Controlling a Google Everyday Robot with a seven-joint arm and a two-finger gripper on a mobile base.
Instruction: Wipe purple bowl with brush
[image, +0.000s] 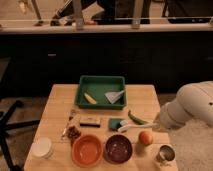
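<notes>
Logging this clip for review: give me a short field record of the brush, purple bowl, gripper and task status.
brush: behind the purple bowl, not in it, handle pointing right
purple bowl: front row, just right of the orange bowl
gripper: shut, at the brush handle's right end; a hold on it cannot be confirmed
wiping: not yet begun

tray (101, 78) at table's (60, 102) 12. purple bowl (118, 148) at 6, orange bowl (86, 150) just at its 9. brush (137, 128) lies behind purple bowl. gripper (158, 123) at handle's 3 o'clock end, maybe touching.
</notes>
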